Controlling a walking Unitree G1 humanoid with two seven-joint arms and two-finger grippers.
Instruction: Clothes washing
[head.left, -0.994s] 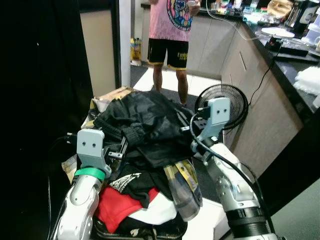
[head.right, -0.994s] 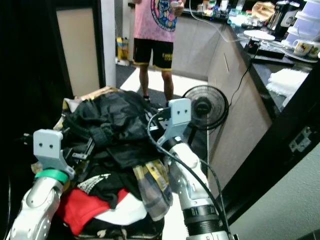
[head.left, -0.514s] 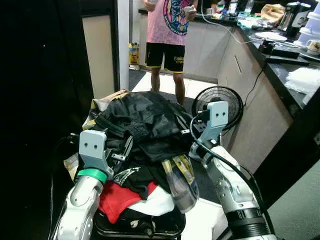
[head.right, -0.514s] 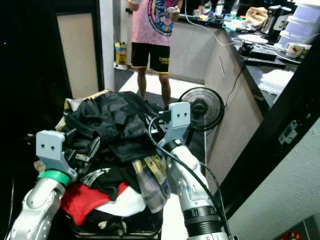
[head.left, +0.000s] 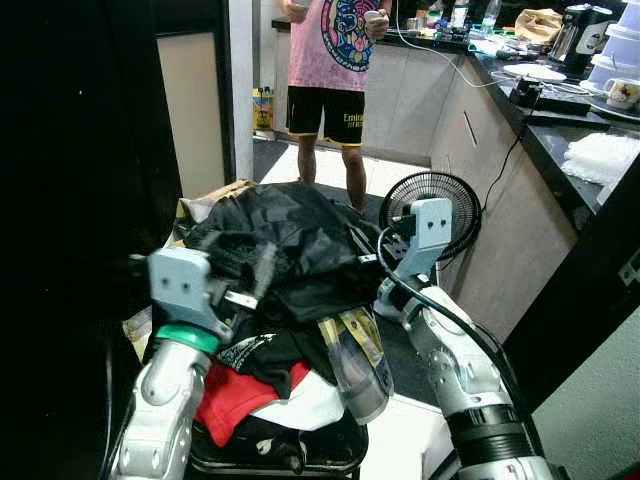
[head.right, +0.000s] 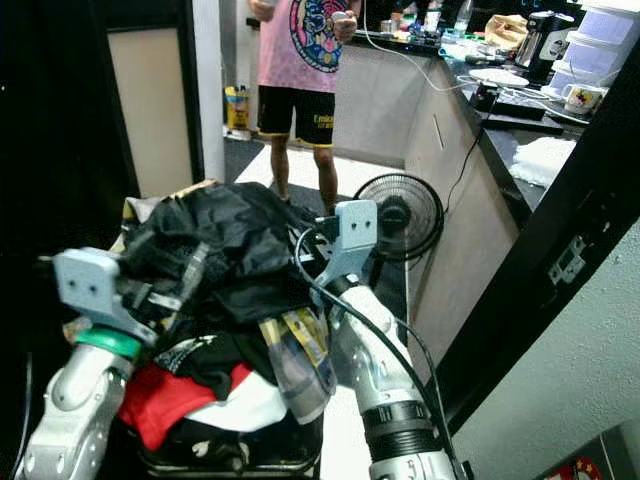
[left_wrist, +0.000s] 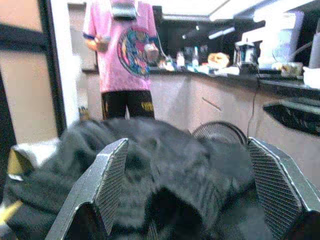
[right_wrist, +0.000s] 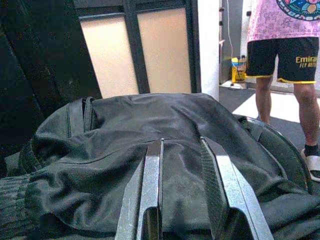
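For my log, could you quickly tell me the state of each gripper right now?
Left gripper: open, fingers spread wide over the black jacket.
Right gripper: fingers a narrow gap apart on the jacket; grip cannot be told.

camera: the head view has shifted over the last second, so the person (head.left: 330, 60) and the fan (head.left: 432, 205) sit slightly further left in frame.
left arm: its wrist block (head.left: 180, 285) is tilted more than half a second ago.
laundry: more of the dark basket (head.left: 280, 455) under the clothes pile (head.left: 280, 250) shows.
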